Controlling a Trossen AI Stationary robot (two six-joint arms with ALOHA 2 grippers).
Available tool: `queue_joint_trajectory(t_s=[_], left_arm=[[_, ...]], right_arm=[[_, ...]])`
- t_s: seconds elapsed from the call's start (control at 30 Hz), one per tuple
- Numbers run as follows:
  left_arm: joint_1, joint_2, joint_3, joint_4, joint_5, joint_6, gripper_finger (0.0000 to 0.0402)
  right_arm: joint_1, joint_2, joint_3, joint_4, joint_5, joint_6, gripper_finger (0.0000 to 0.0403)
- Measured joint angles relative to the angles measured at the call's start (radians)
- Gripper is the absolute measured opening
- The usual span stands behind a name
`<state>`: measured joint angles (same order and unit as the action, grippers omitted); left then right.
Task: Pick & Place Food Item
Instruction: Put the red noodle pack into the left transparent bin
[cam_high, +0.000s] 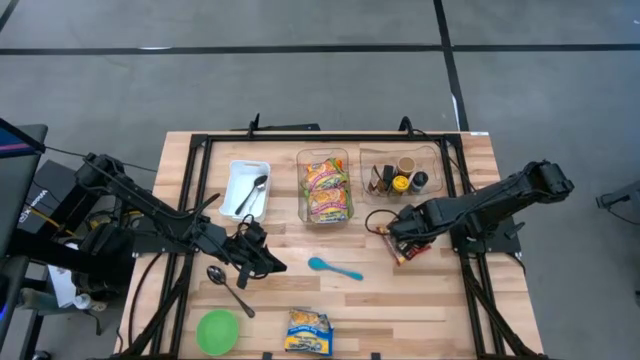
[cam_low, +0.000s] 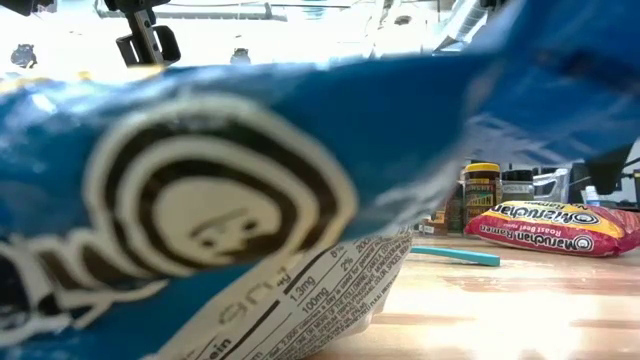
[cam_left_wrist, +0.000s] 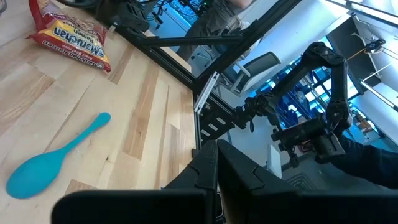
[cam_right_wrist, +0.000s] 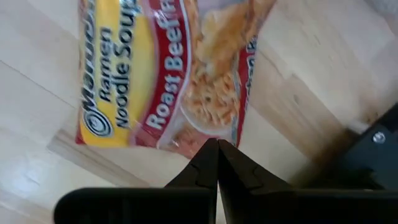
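Right of centre: right gripper (cam_high: 397, 232) low over red ramen packet (cam_right_wrist: 168, 68), jaws pressed together, nothing held; likely poised for pickup. Left gripper (cam_high: 268, 264) parked mid-table, likewise closed, empty.

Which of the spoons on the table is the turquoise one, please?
The turquoise spoon lies bare on the wood near the table's middle. One metal spoon lies beside the green bowl; another rests in the white tray.
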<state>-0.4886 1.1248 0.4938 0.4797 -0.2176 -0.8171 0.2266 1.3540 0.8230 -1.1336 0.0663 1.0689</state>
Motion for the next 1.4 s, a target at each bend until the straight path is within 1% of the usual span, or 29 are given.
queue_joint_trajectory(t_s=[0.1, 0.17, 0.37, 0.43, 0.5, 0.63, 0.8, 1.13, 1.23, 1.4], left_arm=[[0.000, 0.000, 0.000, 0.000, 0.000, 0.000, 0.0000], [0.000, 0.000, 0.000, 0.000, 0.000, 0.000, 0.0000], [0.000, 0.000, 0.000, 0.000, 0.000, 0.000, 0.0000], [0.000, 0.000, 0.000, 0.000, 0.001, 0.000, 0.0000], [0.000, 0.000, 0.000, 0.000, 0.001, 0.000, 0.0000], [0.000, 0.000, 0.000, 0.000, 0.001, 0.000, 0.0000], [0.000, 0.000, 0.000, 0.000, 0.004, 0.000, 0.0000], [0.000, 0.000, 0.000, 0.000, 0.003, 0.000, 0.0000], [0.000, 0.000, 0.000, 0.000, 0.003, 0.000, 0.0000], [0.000, 0.000, 0.000, 0.000, -0.001, 0.000, 0.0000]], right_arm=[[0.000, -0.029, -0.004, 0.000, -0.015, 0.002, 0.0000], [0.004, -0.067, -0.020, 0.033, -0.016, 0.006, 0.0000], [0.009, -0.238, -0.101, 0.092, -0.016, 0.137, 0.0000], [0.009, -0.276, -0.125, 0.119, -0.022, 0.163, 0.0000], [0.009, -0.298, -0.144, 0.126, -0.052, 0.165, 0.0000], [0.009, -0.291, -0.144, 0.117, -0.070, 0.148, 0.0000], [0.007, -0.242, -0.144, 0.118, -0.069, 0.055, 0.0000], [-0.030, -0.115, -0.145, 0.082, -0.104, 0.045, 0.0004], [-0.042, -0.102, -0.145, 0.081, -0.132, 0.022, 0.0025], [-0.057, -0.107, -0.145, 0.070, -0.148, 0.011, 0.0085]])
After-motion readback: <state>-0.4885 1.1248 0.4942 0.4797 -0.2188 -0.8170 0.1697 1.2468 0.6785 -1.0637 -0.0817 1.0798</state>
